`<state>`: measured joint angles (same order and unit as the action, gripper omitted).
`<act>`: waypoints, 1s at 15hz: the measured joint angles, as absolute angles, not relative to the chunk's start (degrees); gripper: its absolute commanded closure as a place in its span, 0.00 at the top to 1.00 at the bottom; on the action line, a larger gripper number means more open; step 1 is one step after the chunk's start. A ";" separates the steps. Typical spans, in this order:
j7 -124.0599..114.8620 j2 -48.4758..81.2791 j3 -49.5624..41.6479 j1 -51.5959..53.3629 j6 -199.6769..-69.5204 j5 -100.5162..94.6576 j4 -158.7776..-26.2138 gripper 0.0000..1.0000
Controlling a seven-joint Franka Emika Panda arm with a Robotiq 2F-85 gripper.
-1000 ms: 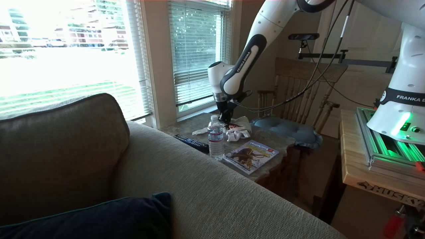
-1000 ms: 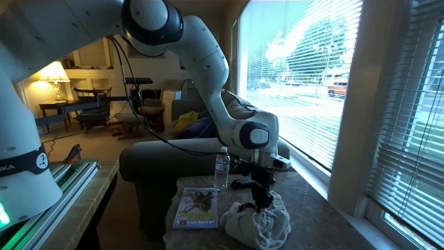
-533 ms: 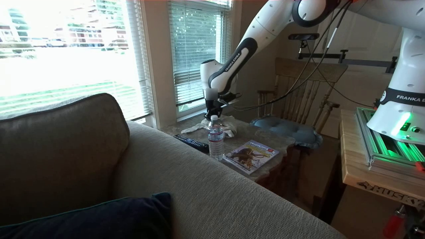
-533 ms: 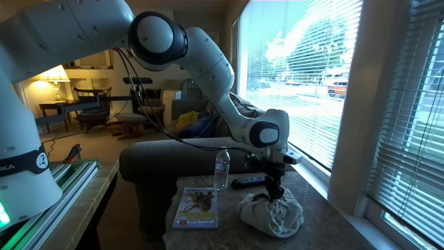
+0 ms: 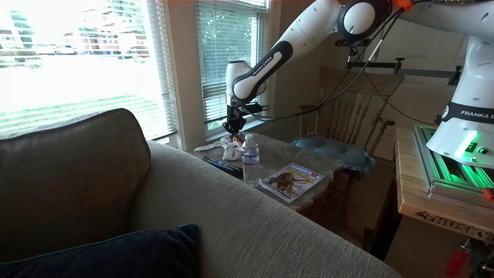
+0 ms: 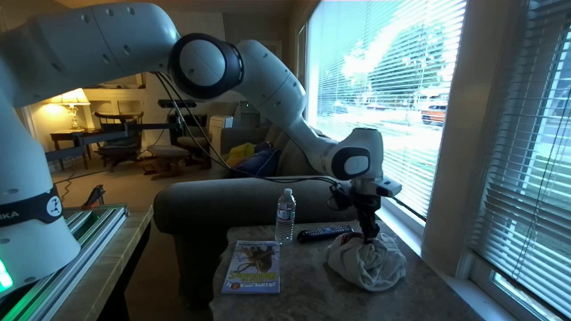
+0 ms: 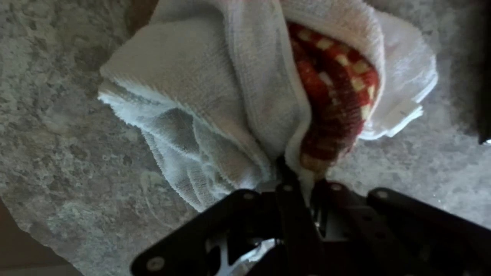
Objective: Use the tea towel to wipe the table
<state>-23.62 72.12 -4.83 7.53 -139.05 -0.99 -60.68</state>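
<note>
The tea towel (image 6: 368, 267), whitish with a red-brown patterned patch, lies bunched on the table (image 6: 303, 298). My gripper (image 6: 370, 240) points down into its folds from above. In the wrist view, cloth is pinched between the black fingers of the gripper (image 7: 301, 178), shut on it beside the red patch; the fingertips are partly buried. The towel (image 5: 231, 151) also shows in an exterior view behind the bottle, toward the window, with one end trailing left. The stone-look tabletop (image 7: 76, 153) surrounds the cloth in the wrist view.
A water bottle (image 6: 285, 218) stands upright near the sofa arm (image 6: 223, 200). Beside it lie a black remote (image 6: 325, 232) and a magazine (image 6: 252, 267). The window wall (image 6: 401, 223) borders the table, and a wooden chair (image 5: 347, 116) stands past its end.
Gripper and towel have slid together across the tabletop toward the window, passing behind the bottle. More of the remote shows now. Bottle and magazine have stayed put.
</note>
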 measured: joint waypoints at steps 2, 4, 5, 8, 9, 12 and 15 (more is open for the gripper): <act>-23.66 72.07 -4.08 6.89 -139.47 0.19 -59.06 0.03; -23.66 71.52 -3.37 6.09 -139.80 0.80 -58.30 0.03; -23.66 71.02 -3.09 5.62 -140.25 0.80 -58.32 0.03; -23.20 68.53 -2.37 3.91 -142.29 0.80 -59.76 0.03; -22.55 67.24 -2.20 3.28 -143.11 0.80 -61.09 0.03; -19.51 62.49 -2.39 1.70 -144.27 0.80 -66.69 0.03; -16.03 57.19 -3.98 1.01 -144.18 0.70 -73.85 0.03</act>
<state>-16.03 57.19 -3.98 1.01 -144.18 0.70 -73.85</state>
